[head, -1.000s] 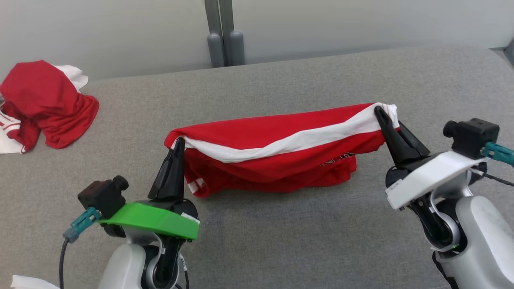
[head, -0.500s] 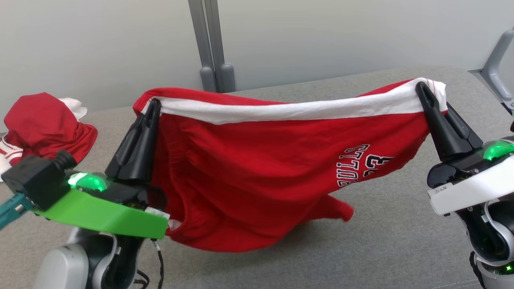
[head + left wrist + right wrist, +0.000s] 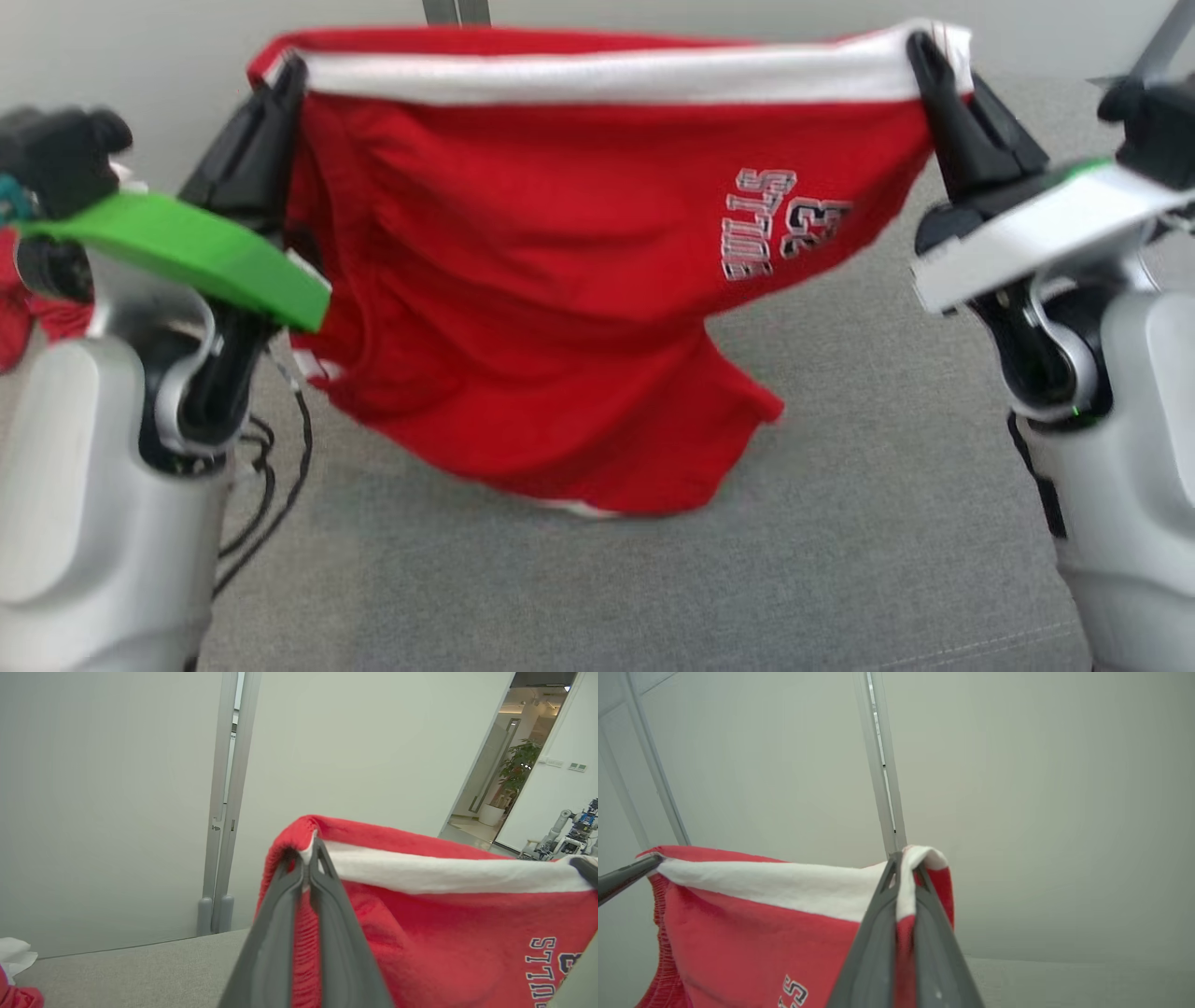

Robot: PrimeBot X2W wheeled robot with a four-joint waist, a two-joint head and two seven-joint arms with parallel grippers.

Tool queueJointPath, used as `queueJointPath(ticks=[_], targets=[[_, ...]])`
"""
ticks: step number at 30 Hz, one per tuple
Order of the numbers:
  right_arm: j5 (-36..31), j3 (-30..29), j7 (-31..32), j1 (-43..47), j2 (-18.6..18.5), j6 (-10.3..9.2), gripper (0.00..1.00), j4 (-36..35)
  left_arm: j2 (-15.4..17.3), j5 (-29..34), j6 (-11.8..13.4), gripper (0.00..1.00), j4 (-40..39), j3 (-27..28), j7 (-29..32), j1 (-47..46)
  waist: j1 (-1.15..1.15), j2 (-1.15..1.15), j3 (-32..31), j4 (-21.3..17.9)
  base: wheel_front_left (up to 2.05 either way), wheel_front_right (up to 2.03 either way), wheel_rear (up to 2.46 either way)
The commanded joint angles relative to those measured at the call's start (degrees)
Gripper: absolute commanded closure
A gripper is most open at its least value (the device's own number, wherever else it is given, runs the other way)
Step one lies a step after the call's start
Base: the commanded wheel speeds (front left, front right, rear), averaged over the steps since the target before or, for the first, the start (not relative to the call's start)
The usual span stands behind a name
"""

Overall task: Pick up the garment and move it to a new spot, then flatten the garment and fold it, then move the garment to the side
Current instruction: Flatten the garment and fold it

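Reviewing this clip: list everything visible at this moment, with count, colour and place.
garment: one, red with white band and lettering, hanging stretched between both grippers.
padded surface: one, grey, beneath the garment.
clothing heap: one, red and white, at the surface's left end.
post: one, grey, against the pale wall.
potted plant: one, green, beyond the doorway.
other robot: one, pale, far room.
cables: dark, beside the left arm.
left gripper: shut on the garment's left corner.
right gripper: shut on its right corner.

Head above, wrists near shared garment [image 3: 560,280]
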Motion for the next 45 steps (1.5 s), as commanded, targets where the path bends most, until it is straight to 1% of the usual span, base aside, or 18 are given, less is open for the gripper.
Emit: queueJointPath(ticks=[1, 2, 4, 6, 8, 12, 15, 17, 20, 22, 24, 26, 30, 32, 34, 36, 42, 45], targets=[[-1.5, 0.8, -1.8, -4.9, 0.5, 0.03, 1.00, 3.3, 0.2, 0.4, -0.5, 1.00, 3.1, 0.5, -0.4, -4.6, 0.00, 0.00, 5.4, -2.4, 0.00, 0.00, 0.00], [-2.9, 1.4, -3.3, -8.3, 0.7, 0.03, 1.00, 5.5, 0.2, 0.7, -0.7, 1.00, 5.4, 0.6, -0.6, -7.5, 0.00, 0.00, 6.5, -2.9, 0.00, 0.00, 0.00], [-4.2, 2.4, -6.3, -15.0, 2.8, 0.03, 1.00, 10.7, -0.1, 1.8, -1.2, 1.00, 9.7, 0.5, -1.7, -14.2, 0.00, 0.00, 8.7, -4.0, 0.00, 0.00, 0.00], [-6.4, 3.2, -10.1, -22.4, 3.9, 0.03, 1.00, 16.0, -0.2, 3.4, -1.9, 1.00, 14.6, 0.4, -3.7, -21.2, 0.00, 0.00, 10.8, -5.3, 0.00, 0.00, 0.00], [-7.8, 3.8, -13.1, -27.8, 5.0, 0.03, 1.00, 20.2, -0.3, 4.5, -2.6, 1.00, 18.1, 0.4, -6.0, -27.2, 0.00, 0.00, 12.8, -6.5, 0.00, 0.00, 0.00], [-7.6, 5.2, -18.0, -33.7, 7.2, 0.03, 1.00, 26.9, 0.3, 6.8, -4.0, 1.00, 25.1, -0.1, -11.4, -34.6, 0.00, 0.00, 16.9, -8.5, 0.00, 0.00, 0.00], [-6.4, 7.6, -20.7, -33.6, 8.0, 0.03, 1.00, 30.8, 1.1, 7.9, -5.0, 1.00, 29.2, -1.1, -16.0, -35.6, 0.00, 0.00, 19.8, -9.1, 0.00, 0.00, 0.00], [-5.5, 10.2, -22.3, -31.8, 8.2, 0.03, 1.00, 33.6, 1.5, 7.9, -5.5, 1.00, 32.1, -2.3, -19.2, -33.2, 0.00, 0.00, 21.1, -9.2, 0.00, 0.00, 0.00], [-3.7, 14.0, -24.1, -28.8, 8.3, 0.03, 1.00, 37.0, 1.2, 6.1, -6.1, 1.00, 35.3, -3.5, -23.5, -29.1, 0.00, 0.00, 22.4, -8.8, 0.00, 0.00, 0.00], [-2.1, 15.5, -25.0, -26.6, 8.3, 0.03, 1.00, 38.0, 0.6, 4.1, -6.3, 1.00, 36.2, -4.2, -25.5, -26.2, 0.00, 0.00, 22.6, -8.2, 0.00, 0.00, 0.00], [-0.8, 16.5, -25.5, -24.1, 8.4, 0.03, 1.00, 38.0, 0.3, 1.2, -6.2, 1.00, 35.2, -5.7, -26.8, -23.0, 0.00, 0.00, 22.5, -7.6, 0.00, 0.00, 0.00], [0.1, 16.4, -25.7, -21.5, 8.1, 0.03, 1.00, 36.9, 0.8, -1.8, -6.3, 1.00, 33.1, -7.0, -27.7, -19.2, 0.00, 0.00, 22.0, -6.9, 0.00, 0.00, 0.00], [0.9, 13.4, -25.7, -15.2, 6.0, 0.03, 1.00, 30.4, 2.6, -6.0, -6.3, 1.00, 27.1, -8.8, -29.0, -11.9, 0.00, 0.00, 20.2, -5.3, 0.00, 0.00, 0.00], [1.0, 11.9, -25.7, -11.2, 4.9, 0.03, 1.00, 26.5, 3.6, -6.6, -6.3, 1.00, 23.6, -9.0, -29.2, -7.6, 0.00, 0.00, 18.8, -4.4, 0.00, 0.00, 0.00], [0.9, 9.9, -25.7, -7.3, 3.8, 0.03, 1.00, 23.1, 4.5, -5.4, -6.3, 1.00, 20.4, -9.0, -29.5, -3.1, 0.00, 0.00, 17.1, -3.5, 0.00, 0.00, 0.00], [0.7, 8.2, -25.8, -3.3, 3.2, 0.03, 1.00, 20.1, 4.8, -3.0, -6.3, 1.00, 16.7, -8.8, -29.5, 1.0, 0.00, 0.00, 15.3, -2.6, 0.00, 0.00, 0.00], [2.6, 4.6, -25.8, 7.9, 2.7, 0.02, 1.00, 12.6, 1.1, 1.8, -5.8, 1.00, 7.5, -5.8, -29.5, 14.3, 0.00, 0.00, 8.8, -1.1, 0.00, 0.00, 0.00], [3.6, 3.8, -25.8, 13.1, 2.2, 0.03, 1.00, 9.4, -1.2, 3.4, -5.6, 1.00, 3.8, -4.5, -29.5, 20.2, 0.00, 0.00, 5.5, -0.9, 0.00, 0.00, 0.00]])
